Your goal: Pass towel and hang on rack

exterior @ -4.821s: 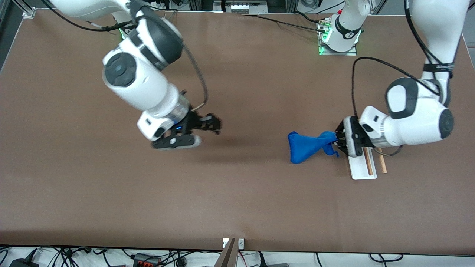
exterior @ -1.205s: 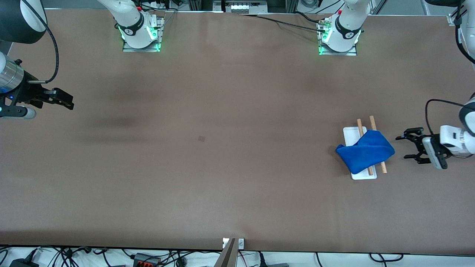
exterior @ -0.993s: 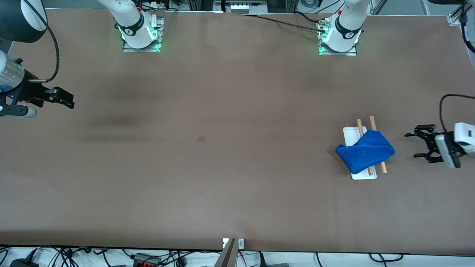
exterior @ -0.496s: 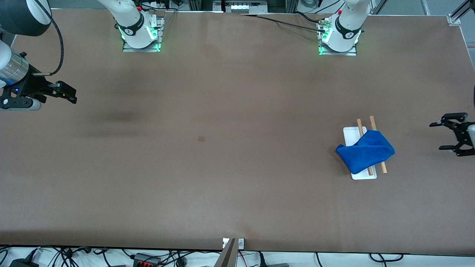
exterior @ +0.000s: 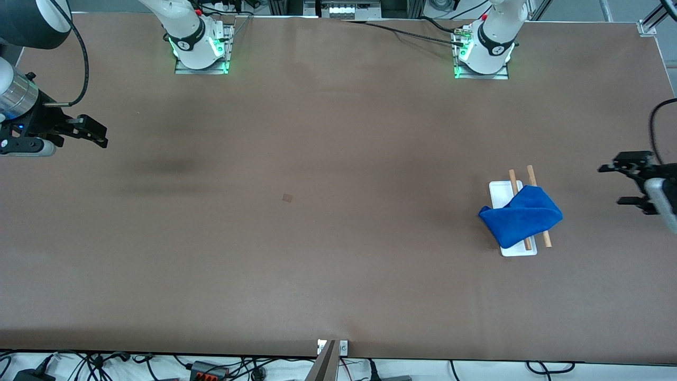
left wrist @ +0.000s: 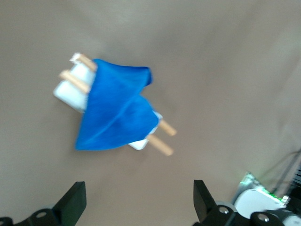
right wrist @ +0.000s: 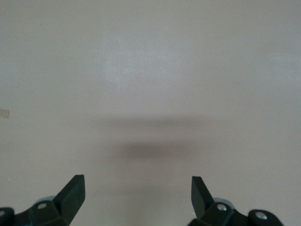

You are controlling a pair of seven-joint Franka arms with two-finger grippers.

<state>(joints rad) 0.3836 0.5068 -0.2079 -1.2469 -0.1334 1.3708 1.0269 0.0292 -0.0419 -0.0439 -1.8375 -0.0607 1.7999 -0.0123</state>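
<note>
A blue towel (exterior: 521,215) hangs draped over the two wooden rods of the rack (exterior: 505,192), which stands on its white base toward the left arm's end of the table. The left wrist view shows the towel (left wrist: 115,109) across the rods, with the rack (left wrist: 70,93) under it. My left gripper (exterior: 616,183) is open and empty, up in the air beside the rack at the table's end. My right gripper (exterior: 92,135) is open and empty over the right arm's end of the table, with only bare table in its wrist view (right wrist: 136,195).
The brown table (exterior: 317,222) carries a small dark mark (exterior: 287,198) near its middle. The arm bases (exterior: 198,45) stand along the table's back edge. Cables lie below the table's front edge.
The towel, earlier held by my left gripper beside the rack, now hangs on the rods. Both arms have drawn back toward their ends of the table; the left gripper shifted slightly in the last half second.
</note>
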